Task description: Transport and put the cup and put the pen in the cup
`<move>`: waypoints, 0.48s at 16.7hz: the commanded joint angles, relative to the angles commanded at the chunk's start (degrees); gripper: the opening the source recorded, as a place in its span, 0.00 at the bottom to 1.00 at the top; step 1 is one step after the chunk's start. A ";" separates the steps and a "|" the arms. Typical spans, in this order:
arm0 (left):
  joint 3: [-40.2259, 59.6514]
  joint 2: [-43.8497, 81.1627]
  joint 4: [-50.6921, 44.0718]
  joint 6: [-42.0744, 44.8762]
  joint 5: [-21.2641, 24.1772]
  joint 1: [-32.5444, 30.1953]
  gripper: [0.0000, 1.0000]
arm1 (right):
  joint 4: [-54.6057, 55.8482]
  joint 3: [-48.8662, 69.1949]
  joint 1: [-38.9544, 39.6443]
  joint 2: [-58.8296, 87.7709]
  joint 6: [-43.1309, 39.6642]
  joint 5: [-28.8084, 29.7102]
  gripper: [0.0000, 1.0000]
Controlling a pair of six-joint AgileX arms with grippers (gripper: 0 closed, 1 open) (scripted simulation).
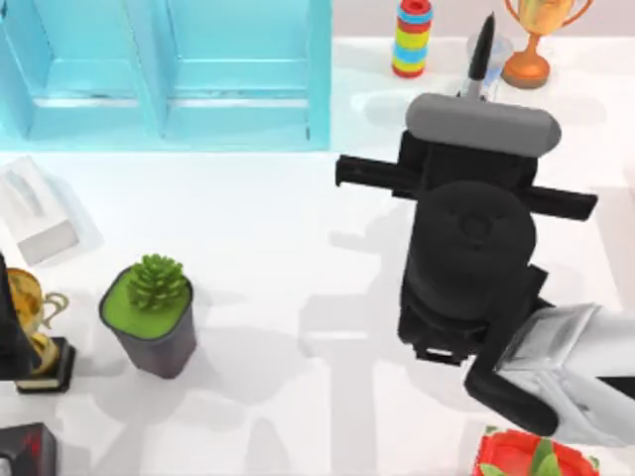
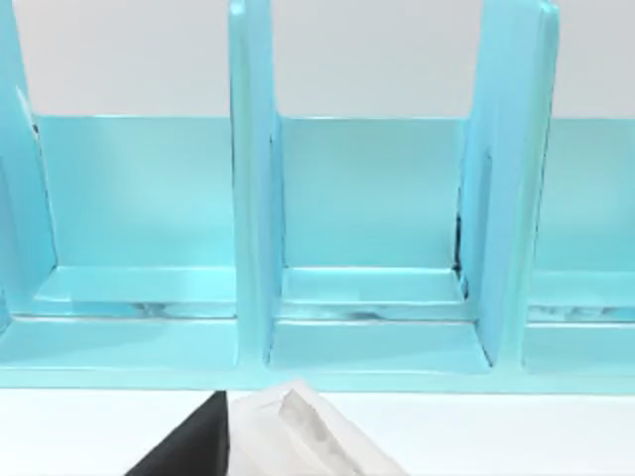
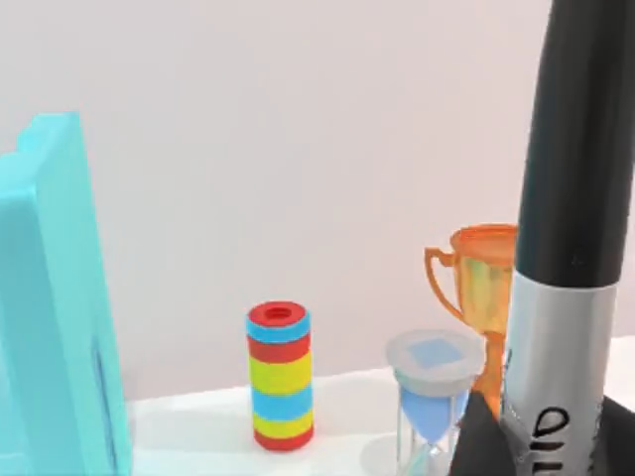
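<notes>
The right gripper, at the table's far right, is clamped on the slim black marker pen with a grey label band, holding it upright. Behind stands the turquoise shelf unit, then the orange-gold trophy, striped ring stack and small blue hourglass. Left arm parked at the left edge.

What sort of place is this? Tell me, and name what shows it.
Probably a rendered desk or office tabletop: a white table holding a blue file rack, a potted succulent and a gold trophy.
</notes>
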 joint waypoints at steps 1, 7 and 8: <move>0.00 0.00 0.00 0.00 0.00 0.00 1.00 | 3.63 -2.66 0.64 -1.39 -2.36 1.73 0.00; 0.00 0.00 0.00 0.00 0.00 0.00 1.00 | 12.67 -10.48 2.01 -5.91 -9.26 6.90 0.00; 0.00 0.00 0.00 0.00 0.00 0.00 1.00 | 12.67 -10.48 2.01 -5.91 -9.26 6.90 0.00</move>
